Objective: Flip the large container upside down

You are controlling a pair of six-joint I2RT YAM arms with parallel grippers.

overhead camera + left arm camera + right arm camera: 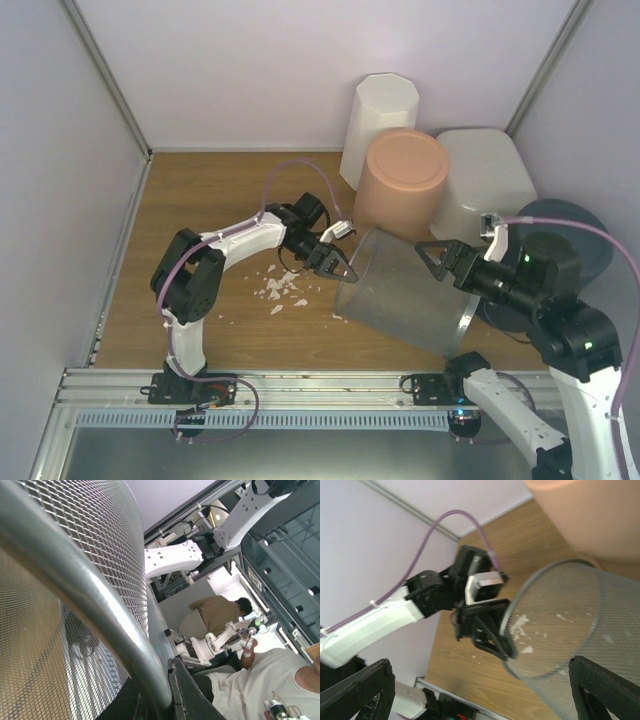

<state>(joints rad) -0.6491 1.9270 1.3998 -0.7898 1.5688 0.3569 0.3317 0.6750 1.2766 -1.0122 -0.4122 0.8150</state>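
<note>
now large container (487,185) right of centre, facing unclear; left fingers (490,637) pinch its mesh rim (410,295), right fingers (355,690) spread.

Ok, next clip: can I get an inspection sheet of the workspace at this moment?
Surface: wooden table, white scraps scattered on it.
Job's things: large container (wire-mesh bin), facing unclear, right of centre, left gripper on it.
Clutter: peach bin; white faceted bin; dark round object.
Grippers: left gripper shut on the wire-mesh bin's rim; right gripper open at its other end.
Cables: purple cable along each arm.
Surroundings: pale walls.
</note>
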